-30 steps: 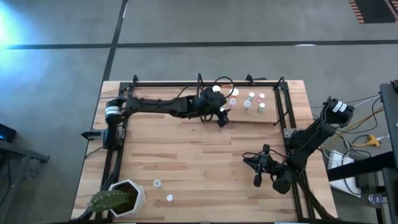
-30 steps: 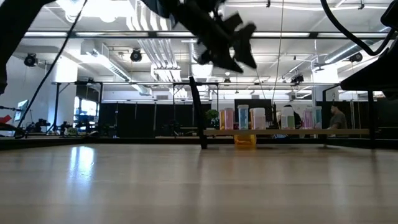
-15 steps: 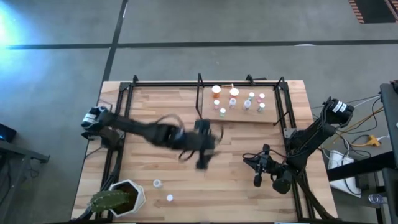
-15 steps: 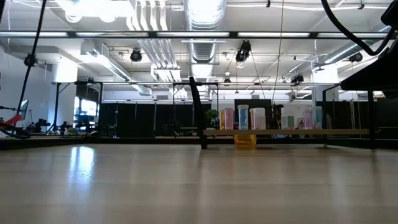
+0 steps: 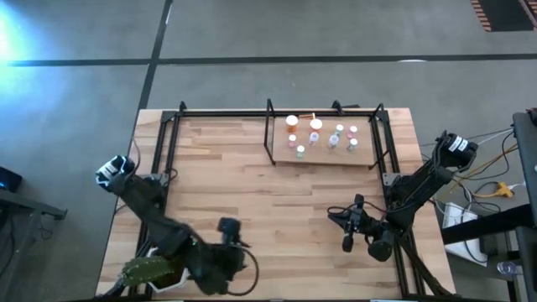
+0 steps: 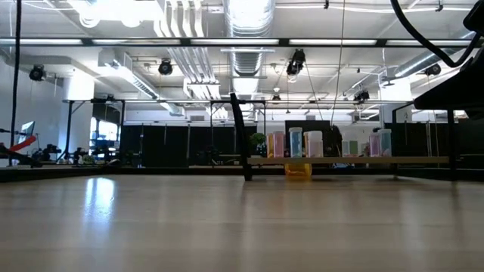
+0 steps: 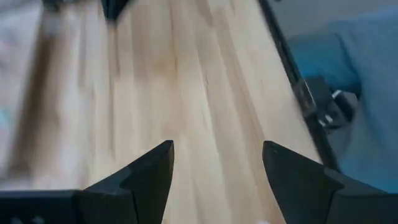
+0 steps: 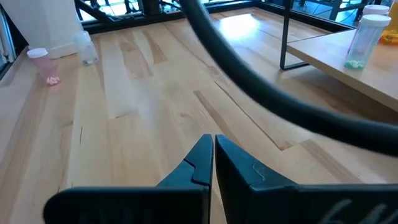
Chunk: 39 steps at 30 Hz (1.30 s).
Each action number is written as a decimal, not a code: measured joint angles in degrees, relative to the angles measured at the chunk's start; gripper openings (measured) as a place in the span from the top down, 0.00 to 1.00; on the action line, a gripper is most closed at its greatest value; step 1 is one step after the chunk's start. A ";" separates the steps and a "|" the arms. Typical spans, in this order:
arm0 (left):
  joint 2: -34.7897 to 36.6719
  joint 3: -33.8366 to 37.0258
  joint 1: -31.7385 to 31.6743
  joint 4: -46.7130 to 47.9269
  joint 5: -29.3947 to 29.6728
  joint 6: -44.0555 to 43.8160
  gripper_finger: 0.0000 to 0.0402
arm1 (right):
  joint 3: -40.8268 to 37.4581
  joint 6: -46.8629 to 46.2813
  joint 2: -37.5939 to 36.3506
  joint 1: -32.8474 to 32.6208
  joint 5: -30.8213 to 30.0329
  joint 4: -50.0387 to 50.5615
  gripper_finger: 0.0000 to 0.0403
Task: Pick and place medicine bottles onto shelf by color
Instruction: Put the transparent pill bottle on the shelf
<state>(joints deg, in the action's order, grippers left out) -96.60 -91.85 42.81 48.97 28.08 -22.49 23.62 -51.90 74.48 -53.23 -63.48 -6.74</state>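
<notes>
Table: we've got a butcher-block wooden tabletop point(image 5: 277, 201) on a grey floor, black rods framing it, and a big hall with ceiling lights behind it in the low view.
Shelf: the small light-wood shelf point(image 5: 323, 155) sits at the far edge of the table, right of centre.
Bottles on shelf: nine-ish medicine bottles point(image 5: 323, 134) stand on it, two bigger orange ones with white caps at the back left, smaller ones beside them.
Loose bottles: the right wrist view catches a pink bottle point(image 8: 42, 63) and a clear bottle point(image 8: 87, 51) near the cactus pot point(image 8: 46, 25); from above the left arm covers that spot.
Left gripper: the left gripper point(image 5: 228, 231) hangs over the near left corner, just beside the cactus point(image 5: 147, 270). Its fingers point(image 7: 152, 171) are spread wide with only bare wood between them, nothing held.
Right gripper: the right gripper point(image 5: 347, 241) is parked near the right edge, pinched closed on nothing; its wrist view shows the tips touching.
Low view: we see the bottles lined up on the shelf here, and part of a black arm at the top right.
</notes>
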 joint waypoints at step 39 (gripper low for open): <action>0.34 27.50 -4.67 2.24 -23.04 -36.30 0.71 | -0.02 0.00 0.00 0.02 -1.16 -0.02 0.98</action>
<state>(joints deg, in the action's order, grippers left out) -96.26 -64.35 38.14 51.21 5.03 -58.79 23.59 -51.90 74.48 -53.21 -64.64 -6.76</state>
